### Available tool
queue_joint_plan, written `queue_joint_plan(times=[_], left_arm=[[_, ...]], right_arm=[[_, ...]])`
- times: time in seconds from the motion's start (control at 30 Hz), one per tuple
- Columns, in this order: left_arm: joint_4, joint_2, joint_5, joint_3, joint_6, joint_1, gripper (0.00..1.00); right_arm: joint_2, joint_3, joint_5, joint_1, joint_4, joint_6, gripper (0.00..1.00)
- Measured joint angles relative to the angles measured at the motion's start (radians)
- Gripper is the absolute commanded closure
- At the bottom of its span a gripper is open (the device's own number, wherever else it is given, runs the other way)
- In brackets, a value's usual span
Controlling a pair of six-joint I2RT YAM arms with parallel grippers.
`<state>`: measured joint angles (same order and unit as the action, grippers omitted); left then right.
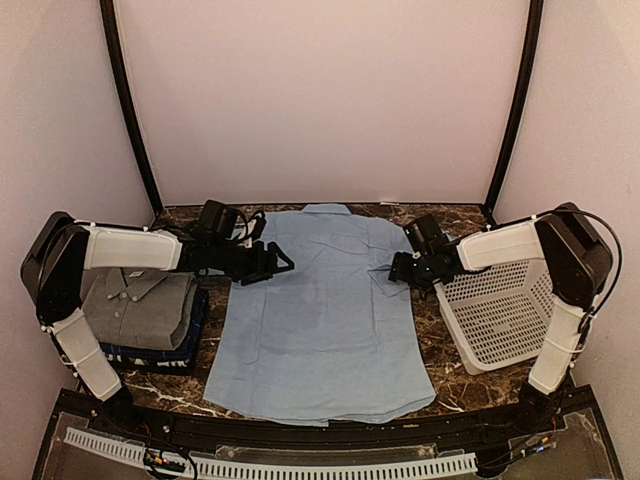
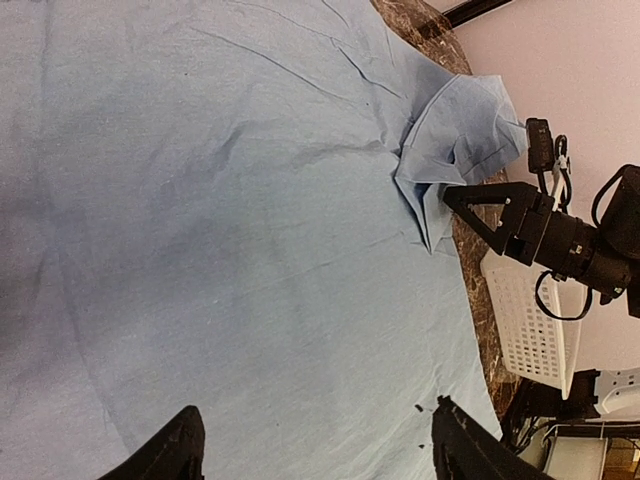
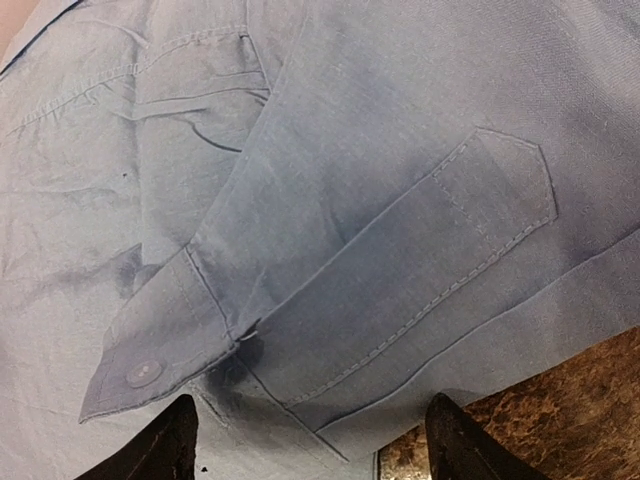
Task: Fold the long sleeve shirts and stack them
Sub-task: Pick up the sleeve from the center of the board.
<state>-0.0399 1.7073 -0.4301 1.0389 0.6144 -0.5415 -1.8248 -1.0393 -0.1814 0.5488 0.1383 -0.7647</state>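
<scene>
The light blue shirt [image 1: 320,310] is matt cloth, table [image 1: 445,385] glossy marbled stone, basket [image 1: 500,310] white plastic.

Soft, even light is falling from above and is tinting the walls [image 1: 320,90] pink. The left gripper [image 1: 283,265] and right gripper [image 1: 392,272] are casting faint, blurry shadows on the blue shirt [image 1: 320,330] just beneath them. In the 2 wrist views the near fingertips [image 3: 160,450] are showing dark and slightly out of focus, and the cloth ahead of them is looking grainy.
</scene>
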Motion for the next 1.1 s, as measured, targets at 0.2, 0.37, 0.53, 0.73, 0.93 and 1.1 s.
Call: queue_joint_plan(times=[0.2, 0.37, 0.53, 0.73, 0.93, 1.1], left_arm=[[0.013, 0.000, 0.000, 0.017, 0.000, 0.000, 0.24], [0.014, 0.000, 0.001, 0.026, 0.000, 0.000, 0.26], [0.015, 0.000, 0.000, 0.026, 0.000, 0.000, 0.28], [0.015, 0.001, 0.000, 0.026, 0.000, 0.000, 0.29], [0.018, 0.018, -0.003, 0.035, 0.003, -0.007, 0.29], [0.020, 0.024, -0.007, 0.047, 0.003, -0.013, 0.29]], right_arm=[[-0.040, -0.042, -0.009, -0.006, -0.005, 0.026, 0.35], [-0.082, -0.109, -0.021, -0.006, -0.003, 0.065, 0.52], [-0.105, -0.164, -0.026, -0.006, 0.004, 0.105, 0.60], [-0.106, -0.181, -0.032, -0.003, 0.011, 0.167, 0.53], [-0.106, -0.215, -0.031, 0.005, 0.046, 0.317, 0.41], [-0.106, -0.232, -0.042, 0.027, 0.049, 0.464, 0.36]])
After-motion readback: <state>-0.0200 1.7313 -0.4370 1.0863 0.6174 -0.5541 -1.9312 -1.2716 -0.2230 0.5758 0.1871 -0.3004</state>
